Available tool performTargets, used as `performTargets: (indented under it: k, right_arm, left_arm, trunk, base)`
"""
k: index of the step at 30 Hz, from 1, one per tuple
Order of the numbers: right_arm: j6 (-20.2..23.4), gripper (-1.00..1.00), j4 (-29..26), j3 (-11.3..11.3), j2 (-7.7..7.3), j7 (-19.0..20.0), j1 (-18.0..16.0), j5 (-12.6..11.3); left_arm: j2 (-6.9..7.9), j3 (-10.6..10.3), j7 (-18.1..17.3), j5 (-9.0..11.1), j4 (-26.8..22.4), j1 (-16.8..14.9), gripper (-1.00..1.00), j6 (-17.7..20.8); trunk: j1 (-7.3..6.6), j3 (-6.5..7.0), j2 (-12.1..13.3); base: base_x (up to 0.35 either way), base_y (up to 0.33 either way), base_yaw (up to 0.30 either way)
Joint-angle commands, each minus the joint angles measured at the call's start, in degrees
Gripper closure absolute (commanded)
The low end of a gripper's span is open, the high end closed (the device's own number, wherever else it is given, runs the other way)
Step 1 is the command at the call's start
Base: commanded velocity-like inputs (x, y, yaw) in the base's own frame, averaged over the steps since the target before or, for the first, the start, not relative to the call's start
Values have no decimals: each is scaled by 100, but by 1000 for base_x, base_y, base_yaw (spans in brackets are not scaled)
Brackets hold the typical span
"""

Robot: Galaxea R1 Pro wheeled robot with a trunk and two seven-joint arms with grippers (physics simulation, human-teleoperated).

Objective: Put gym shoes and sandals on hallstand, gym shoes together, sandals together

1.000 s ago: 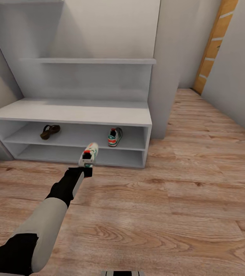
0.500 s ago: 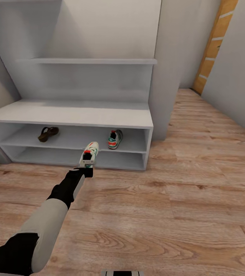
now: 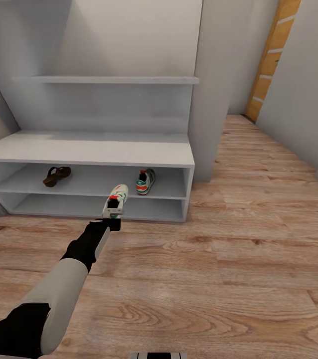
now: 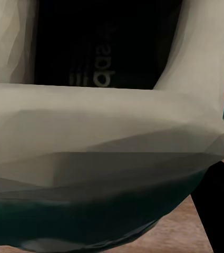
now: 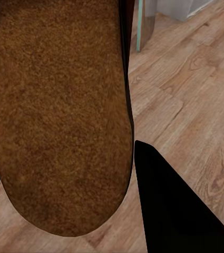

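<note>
My left gripper [image 3: 110, 220] is shut on the heel of one gym shoe [image 3: 115, 200], held above the corridor floor [image 3: 229, 264] just in front of the hallstand [image 3: 89, 147]. The left wrist view is close on that shoe's white heel [image 4: 112, 132] and green sole edge. The other gym shoe [image 3: 145, 181] stands on the upper open shelf, right of centre. One sandal [image 3: 56, 176] lies on the same shelf towards the left. In the right wrist view my right gripper [image 5: 75, 211] is shut on the second sandal [image 5: 59, 116], whose brown footbed lies between the dark fingers [image 5: 169, 211].
A pale wall column [image 3: 211, 99] rises right of the hallstand, with an orange-and-wood door frame [image 3: 266, 65] further back. An upper shelf [image 3: 109, 79] juts out above the bench top. Open wood floor stretches to the right.
The whole head view has shifted, so the hallstand and its shoes sit a little further left in the picture. My left arm still holds the gym shoe the same way.
</note>
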Motion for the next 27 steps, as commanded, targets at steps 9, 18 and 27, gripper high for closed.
performTargets:
  k: [9, 18, 27]
  right_arm:
    - [35, 100, -5, -4, 0, -5, -5, -18]
    - [30, 100, -3, -4, 4, -5, -7, -18]
    - [31, 100, -1, -3, 8, -4, -7, -18]
  left_arm:
    - [115, 28, -10, -39, -9, -2, 100, 32]
    - [196, 28, -5, -44, -9, -2, 100, 31]
    - [241, 28, -5, -48, -9, -2, 100, 30]
  trunk:
    - [-1, -5, -2]
    - [4, -49, -5]
    - [27, -249, -17]
  base:
    - [100, 108, -49]
    - [11, 12, -46]
    - [0, 0, 0]
